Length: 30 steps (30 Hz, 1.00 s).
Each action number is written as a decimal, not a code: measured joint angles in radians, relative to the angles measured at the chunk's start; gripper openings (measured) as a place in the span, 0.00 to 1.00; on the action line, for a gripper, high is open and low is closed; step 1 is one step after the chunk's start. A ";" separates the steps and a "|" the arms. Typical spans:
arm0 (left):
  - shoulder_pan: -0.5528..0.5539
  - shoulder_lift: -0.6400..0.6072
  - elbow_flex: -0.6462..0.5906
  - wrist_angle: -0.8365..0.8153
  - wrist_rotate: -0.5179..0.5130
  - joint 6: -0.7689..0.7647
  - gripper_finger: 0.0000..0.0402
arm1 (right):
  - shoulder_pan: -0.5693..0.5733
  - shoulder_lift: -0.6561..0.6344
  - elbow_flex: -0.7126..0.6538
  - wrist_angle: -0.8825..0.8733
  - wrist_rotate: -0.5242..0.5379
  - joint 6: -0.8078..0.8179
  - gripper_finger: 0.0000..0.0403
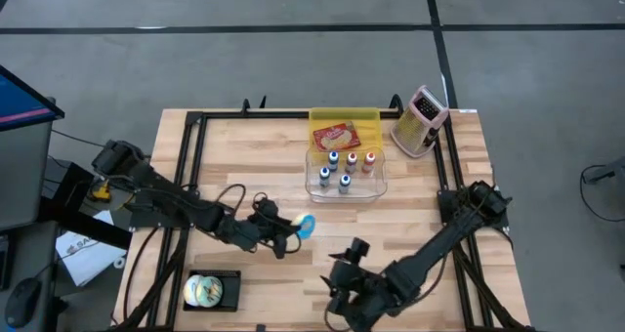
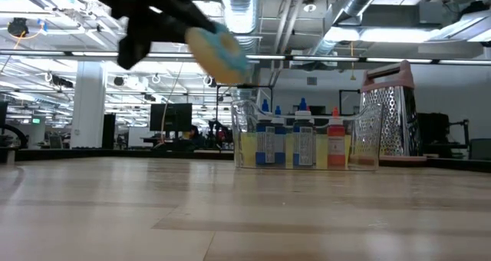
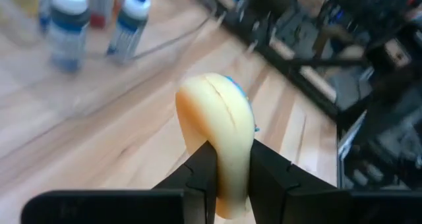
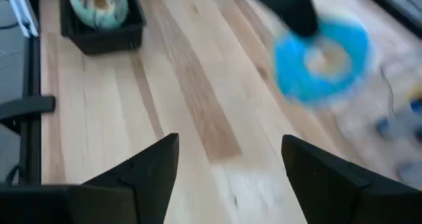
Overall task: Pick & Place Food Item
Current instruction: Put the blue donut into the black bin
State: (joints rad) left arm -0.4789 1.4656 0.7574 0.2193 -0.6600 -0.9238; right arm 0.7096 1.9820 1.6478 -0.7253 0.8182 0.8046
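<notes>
Overhead, you have the left gripper (image 1: 291, 232) near the middle of the table (image 1: 244, 146), clamped on a doughnut (image 1: 306, 225) that shows as a small disc with blue icing. Your right gripper (image 1: 344, 273) sits just beside it toward the near edge, fingers spread and holding nothing. Farther back stands a clear bin (image 1: 346, 174) of small bottles, a yellow tray (image 1: 344, 129) behind it and a box grater (image 1: 420, 122) at the far right corner. A black tray (image 1: 211, 291) near the front left holds two more doughnuts, one pale and one with teal icing.

From table height, you see what the overhead hides: the doughnut (image 2: 217, 54) hangs well clear of the wood, tilted, tan side and blue edge both showing. The arm above it is only a dark blur, so the fingers cannot be made out there. The bin (image 2: 307, 142) and grater (image 2: 387, 111) stand behind.

Your left wrist camera gives the grip itself: both fingers (image 3: 201, 178) pinch the doughnut (image 3: 221, 128) edge-on, its pale tan underside facing you, a sliver of blue at the rim. The bottles (image 3: 69, 23) beyond are blurred.

Your right wrist camera looks between wide-apart fingers (image 4: 148, 168) at bare wood. The doughnut (image 4: 321, 60) shows its blue iced face and centre hole, smeared by blur, with the other arm dark above it. The black tray (image 4: 105, 33) is cut off at the picture's edge.
</notes>
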 joint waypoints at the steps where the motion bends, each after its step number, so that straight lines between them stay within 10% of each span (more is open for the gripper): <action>1: -0.002 -0.031 0.000 -0.065 0.020 -0.017 0.15 | 0.014 0.000 0.000 -0.038 0.005 0.049 0.65; 13: -0.183 -0.392 0.000 -0.693 0.195 -0.460 0.15 | 0.188 0.001 0.000 -0.370 0.097 0.568 0.65; 30: -0.607 -0.347 0.000 -0.818 0.194 -1.165 0.11 | 0.227 0.001 -0.001 -0.411 0.123 0.673 0.65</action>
State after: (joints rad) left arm -1.0855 1.1191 0.7574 -0.5985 -0.4659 -2.0888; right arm 0.9367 1.9831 1.6466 -1.1367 0.9412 1.4776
